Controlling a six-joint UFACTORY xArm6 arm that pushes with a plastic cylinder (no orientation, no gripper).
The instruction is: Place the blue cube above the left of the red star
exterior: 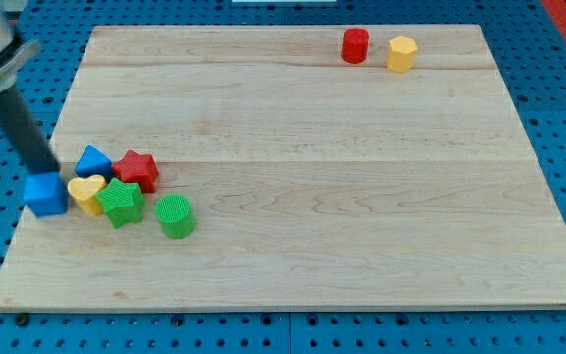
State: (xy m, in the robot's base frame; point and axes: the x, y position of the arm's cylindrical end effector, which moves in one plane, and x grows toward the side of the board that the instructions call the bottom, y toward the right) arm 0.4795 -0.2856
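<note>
counter (293, 147) carries a cluster at the view's left | rod ends in my tip (47, 175), no end effector to open or close, seemingly touching the blue cube (45, 195) from above | red star (138, 169) lies right, so cube needs shifting upward

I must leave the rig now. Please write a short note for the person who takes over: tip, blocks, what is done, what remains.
My tip: at the top edge of the blue cube, seemingly touching it.
Blue cube: near the board's left edge, to the left of the yellow heart.
Red star: in the cluster, with the blue triangular block directly on its left.
Done: nothing yet; the cube lies lower-left of the star.
Left: push the cube up, to above-left of the star.
</note>
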